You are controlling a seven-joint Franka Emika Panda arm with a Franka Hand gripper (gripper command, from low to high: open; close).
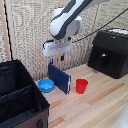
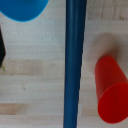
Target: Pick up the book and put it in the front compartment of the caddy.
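Note:
The book (image 1: 59,78) stands upright on its edge on the wooden table, dark blue and thin, between a blue bowl and a red cup. In the wrist view the book (image 2: 75,64) shows edge-on as a narrow blue strip. My gripper (image 1: 56,59) hangs just above the book's top edge, open and holding nothing. The caddy (image 1: 37,102), a large black fabric bin with inner dividers, stands at the exterior view's left. Its compartment nearest the camera (image 1: 17,109) looks empty; I cannot tell which compartment is the front one.
A small blue bowl (image 1: 46,85) (image 2: 22,7) lies close beside the book toward the caddy. A red cup (image 1: 81,86) (image 2: 111,90) stands on the book's other side. A black box-shaped appliance (image 1: 110,52) sits at the back on the exterior view's right.

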